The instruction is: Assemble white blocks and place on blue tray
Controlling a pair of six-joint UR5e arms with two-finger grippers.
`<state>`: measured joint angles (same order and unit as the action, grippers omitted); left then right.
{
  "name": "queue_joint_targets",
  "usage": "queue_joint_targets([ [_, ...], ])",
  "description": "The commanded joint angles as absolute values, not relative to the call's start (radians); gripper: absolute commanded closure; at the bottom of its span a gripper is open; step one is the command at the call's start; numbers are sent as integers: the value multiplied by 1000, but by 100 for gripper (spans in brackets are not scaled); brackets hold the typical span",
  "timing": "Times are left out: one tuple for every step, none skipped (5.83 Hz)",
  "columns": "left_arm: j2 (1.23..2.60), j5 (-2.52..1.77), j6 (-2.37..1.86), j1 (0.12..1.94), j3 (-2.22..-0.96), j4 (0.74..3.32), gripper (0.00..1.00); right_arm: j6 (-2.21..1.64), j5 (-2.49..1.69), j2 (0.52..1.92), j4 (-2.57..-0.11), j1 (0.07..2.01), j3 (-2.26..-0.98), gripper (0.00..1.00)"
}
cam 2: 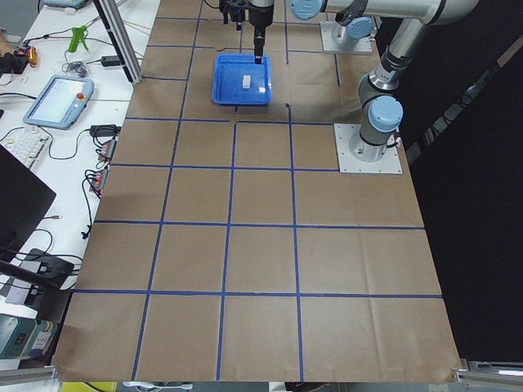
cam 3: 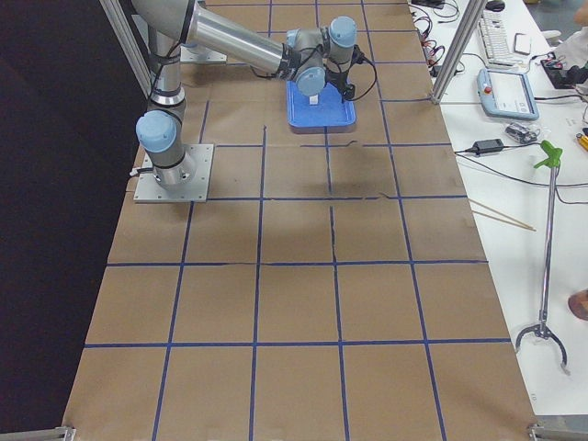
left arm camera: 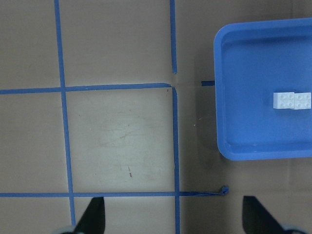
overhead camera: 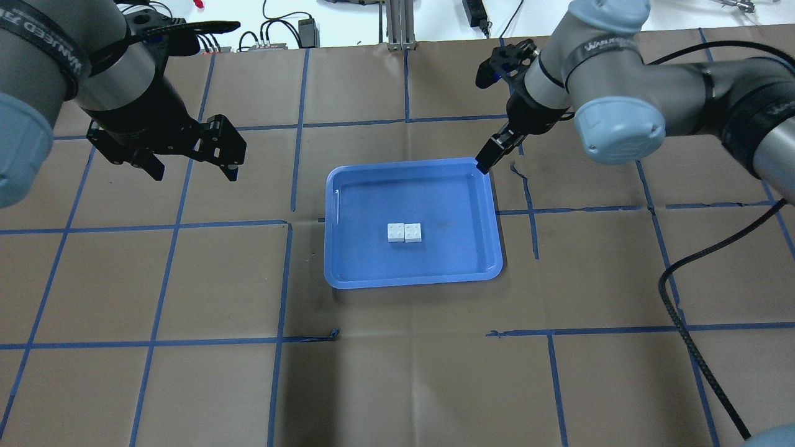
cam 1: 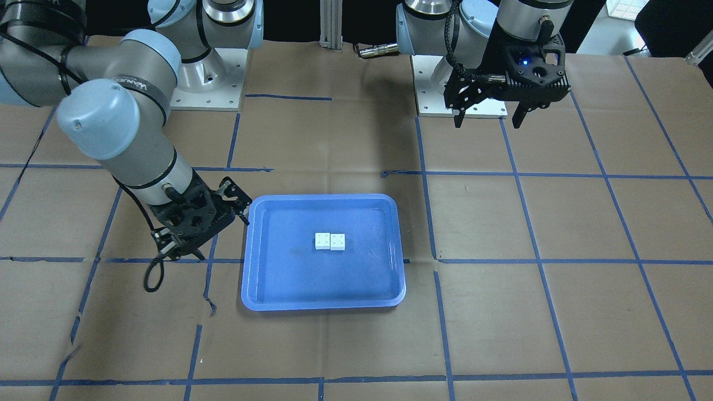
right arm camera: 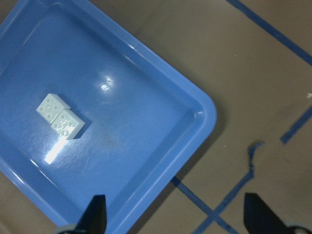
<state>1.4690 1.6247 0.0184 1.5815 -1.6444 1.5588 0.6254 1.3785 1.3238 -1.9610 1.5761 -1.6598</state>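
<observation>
On paper-covered table point(overhead camera: 397, 385) w/ blue tape grid: blue tray point(overhead camera: 413, 282), lying flat, approx. centre, between both arms. Prob. light, stiff plastic w/ glossy bottom; best taken by raised rim if ever moved.

Left gripper point(overhead camera: 192, 164): spread wide, empty, hanging well apart from tray on robot's left side. Right gripper point(cam 1: 221, 238): also spread, empty, high up near a tray corner, fingertips well above the rim.

In tray, approx. mid-bottom: white blocks point(overhead camera: 404, 232), side by side, touching, studs up. Can't tell whether clipped together or merely abutting. Judged v. light, rigid, smooth-sided, not fragile; likely to skate on slick tray floor if nudged. Best pinched across opposite flat walls, low & square, not over studs. Narrow opening needed, given tiny size vs. fingers.
</observation>
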Motion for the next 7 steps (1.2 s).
queue_joint_targets([
  [1470,1624,18,1582,-1644,1559,1,439,1481,1397,-1832,1539,-1618,0],
  [1468,1624,18,1582,-1644,1559,1,325,1544,1441,-1775,1528,-1605,0],
  [1468,1624,18,1582,-1644,1559,1,242,1577,1474,-1676,1522,-1570,0],
  [1470,1624,18,1583,-1644,1559,1,157,1578,1485,-1592,1522,-1519,0],
  [1468,1624,18,1583,-1644,1560,1,41,1572,1512,-1518,1526,-1485,0],
  [1476,1621,18,1586,-1644,1557,1,-6,1569,1554,-1487,1548,-1483,0],
  [1479,1617,18,1585,-1644,1557,1,-40,1577,1575,-1464,1581,-1489,0],
])
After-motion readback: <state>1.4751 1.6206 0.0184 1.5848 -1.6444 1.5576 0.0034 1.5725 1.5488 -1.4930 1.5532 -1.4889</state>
